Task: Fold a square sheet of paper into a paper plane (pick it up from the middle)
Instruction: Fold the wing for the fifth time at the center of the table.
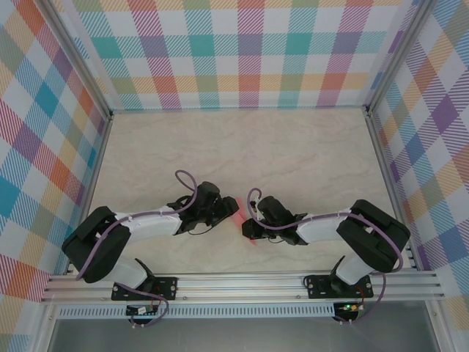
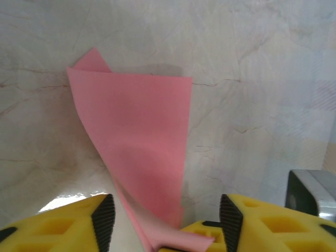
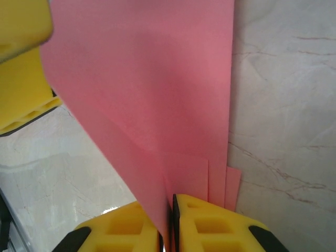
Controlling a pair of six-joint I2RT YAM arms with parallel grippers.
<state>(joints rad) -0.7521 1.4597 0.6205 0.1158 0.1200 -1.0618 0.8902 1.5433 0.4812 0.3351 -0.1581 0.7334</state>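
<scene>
The salmon-pink sheet of paper [image 2: 142, 136] is folded into a long tapering shape and stands off the table between the two grippers. In the top view a strip of the paper [image 1: 232, 207] peeks out between the two black wrists. My right gripper [image 3: 169, 220] is shut on the paper's narrow end, with several layered edges fanning out beside its yellow fingers [image 3: 210, 223]. My left gripper [image 2: 167, 223] is open, its ribbed pads [image 2: 103, 219] standing apart on either side of the paper without touching it. The right gripper's yellow finger [image 2: 197, 231] shows under the paper's tip.
The marble-look table [image 1: 242, 147] is walled by checked panels on three sides. An aluminium rail [image 1: 242, 282] runs along the near edge, where both arm bases are bolted. Part of the right gripper shows at the right of the left wrist view.
</scene>
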